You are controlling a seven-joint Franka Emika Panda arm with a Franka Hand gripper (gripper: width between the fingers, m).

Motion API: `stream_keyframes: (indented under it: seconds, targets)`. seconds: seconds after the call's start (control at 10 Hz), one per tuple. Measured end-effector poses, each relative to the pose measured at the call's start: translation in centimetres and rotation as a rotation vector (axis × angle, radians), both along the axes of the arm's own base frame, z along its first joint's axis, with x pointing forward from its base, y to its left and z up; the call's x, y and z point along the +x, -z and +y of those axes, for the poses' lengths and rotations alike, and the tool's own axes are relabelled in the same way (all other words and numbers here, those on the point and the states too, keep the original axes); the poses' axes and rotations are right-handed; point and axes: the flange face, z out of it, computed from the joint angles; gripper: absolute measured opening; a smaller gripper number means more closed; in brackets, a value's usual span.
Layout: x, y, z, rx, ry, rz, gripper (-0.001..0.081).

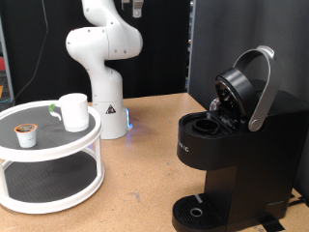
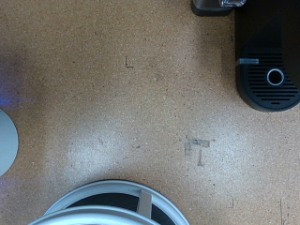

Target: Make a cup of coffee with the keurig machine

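In the exterior view the arm (image 1: 104,58) stands at the back of the wooden bench (image 1: 145,159), its white base and lower links in plain sight, but it runs out past the top of the picture, so the gripper is cut off and whether it is open or closed cannot be told. The keurig (image 1: 227,155) sits at the bench's right end with its lid (image 1: 239,89) hinged up, the grey handle arching over it and the pod chamber open; what lies inside the chamber is too dark to make out. Its drip tray is at the bottom edge, partly cropped. At the left end stands a two-tier round white stand (image 1: 48,159). The cup (image 1: 73,111) rests on the top tier near its back edge, handle turned left. A small pod (image 1: 26,134) sits on the same tier, apart from the cup, nearer the front.

In the wrist view, looking straight down on the bench, no fingers show. The keurig's black base with its round drip opening (image 2: 267,75) is in one corner, cut by the frame. The stand's white rim (image 2: 112,204) is cropped at the opposite edge. A faint taped mark (image 2: 199,147) lies on the wood between them.
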Motion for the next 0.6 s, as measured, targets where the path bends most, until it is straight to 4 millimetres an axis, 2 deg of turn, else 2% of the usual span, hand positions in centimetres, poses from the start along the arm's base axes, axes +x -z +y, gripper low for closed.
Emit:
stream_keyframes:
  seconds: [0.1,0.5,0.6]
  targets:
    - [0.0,0.1,-0.8,0.007,-0.011,-0.002,0.08]
    - [-0.3,0.8,-8.0,0.04,-0.058,-0.01,0.08]
    - [-0.4,0.8,-8.7,0.045,-0.056,-0.018,0.08]
